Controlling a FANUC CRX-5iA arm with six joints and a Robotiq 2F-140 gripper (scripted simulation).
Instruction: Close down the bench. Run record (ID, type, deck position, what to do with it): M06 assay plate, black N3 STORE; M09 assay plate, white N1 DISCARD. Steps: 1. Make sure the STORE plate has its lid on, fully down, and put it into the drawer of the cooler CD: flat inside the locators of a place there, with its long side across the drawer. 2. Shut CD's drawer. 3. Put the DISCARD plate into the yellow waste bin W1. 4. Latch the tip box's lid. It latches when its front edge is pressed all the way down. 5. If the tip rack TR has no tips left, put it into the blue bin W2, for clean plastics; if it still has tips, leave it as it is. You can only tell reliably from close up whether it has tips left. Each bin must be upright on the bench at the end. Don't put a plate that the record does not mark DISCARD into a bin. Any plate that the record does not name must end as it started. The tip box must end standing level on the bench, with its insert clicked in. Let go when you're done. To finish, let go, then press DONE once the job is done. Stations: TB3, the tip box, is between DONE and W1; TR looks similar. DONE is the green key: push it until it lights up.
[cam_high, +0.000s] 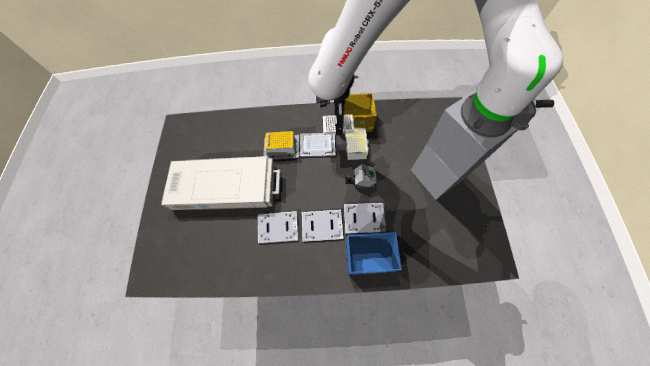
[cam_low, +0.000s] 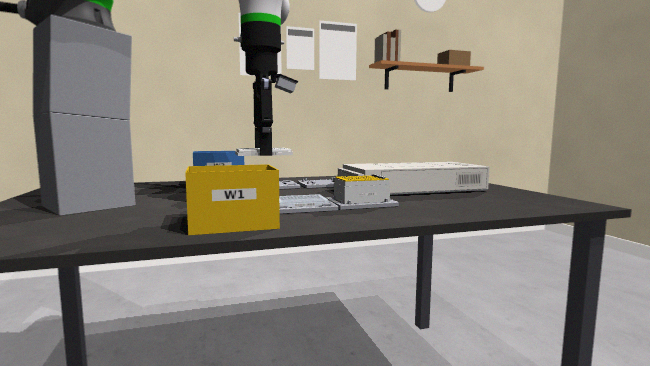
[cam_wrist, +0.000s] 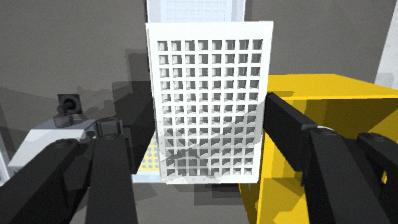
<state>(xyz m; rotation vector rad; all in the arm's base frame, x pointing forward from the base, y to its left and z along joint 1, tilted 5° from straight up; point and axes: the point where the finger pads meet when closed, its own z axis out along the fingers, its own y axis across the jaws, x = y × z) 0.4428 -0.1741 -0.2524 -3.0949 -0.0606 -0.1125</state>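
Note:
My gripper (cam_wrist: 208, 109) (cam_low: 264, 150) is shut on the white assay plate (cam_wrist: 211, 100), one finger on each long side. It holds the plate level in the air, above rim height of the yellow bin W1 (cam_low: 232, 198), as the exterior view shows for the plate. In the wrist view the bin (cam_wrist: 325, 150) lies just right of the plate, which overlaps its left rim. In the top view the plate (cam_high: 337, 123) hangs beside the bin (cam_high: 361, 111). The tip box TB3 (cam_high: 357, 143) stands just below, with the green DONE key (cam_high: 366, 176) beyond it. The cooler CD (cam_high: 217, 182) has its drawer pushed in.
The tip rack TR (cam_high: 279, 142) with a yellow top and a covered plate (cam_high: 317, 145) sit left of the tip box. Three bare deck nests (cam_high: 322, 225) lie in a row near the blue bin W2 (cam_high: 373, 254). The robot's grey pedestal (cam_high: 457, 145) stands at the right.

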